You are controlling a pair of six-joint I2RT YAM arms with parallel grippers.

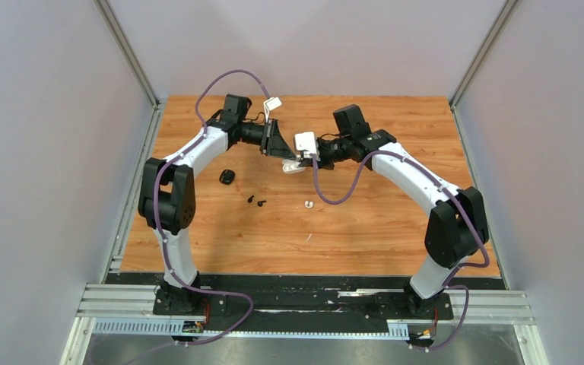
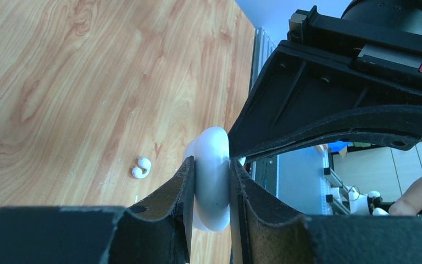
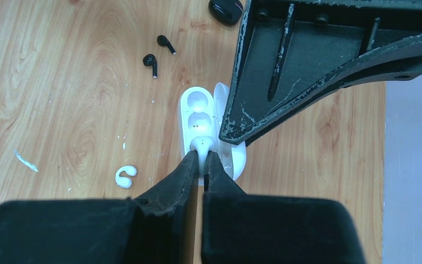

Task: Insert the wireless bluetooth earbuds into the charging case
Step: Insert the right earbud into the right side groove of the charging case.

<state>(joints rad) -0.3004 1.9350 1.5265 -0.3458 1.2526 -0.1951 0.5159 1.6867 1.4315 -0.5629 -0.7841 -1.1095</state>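
Observation:
The white charging case [image 3: 196,113] is held open above the table, two cavities showing. My left gripper [image 2: 213,165] is shut on the case's white lid side [image 2: 212,187] and holds it steady; it also shows in the top view [image 1: 281,150]. My right gripper [image 3: 202,157] is shut on a white earbud [image 3: 203,144] at the near end of the case's tray; it also shows in the top view [image 1: 305,158]. A second white earbud [image 3: 125,176] lies loose on the table in front of the case. Two black earbuds [image 3: 150,60] [image 3: 166,43] lie further away.
A shut black charging case [image 1: 227,176] sits on the wooden table [image 1: 365,228] to the left of the black earbuds [image 1: 256,201]. The loose white earbud [image 1: 309,204] lies just in front of the grippers. Grey walls enclose the table.

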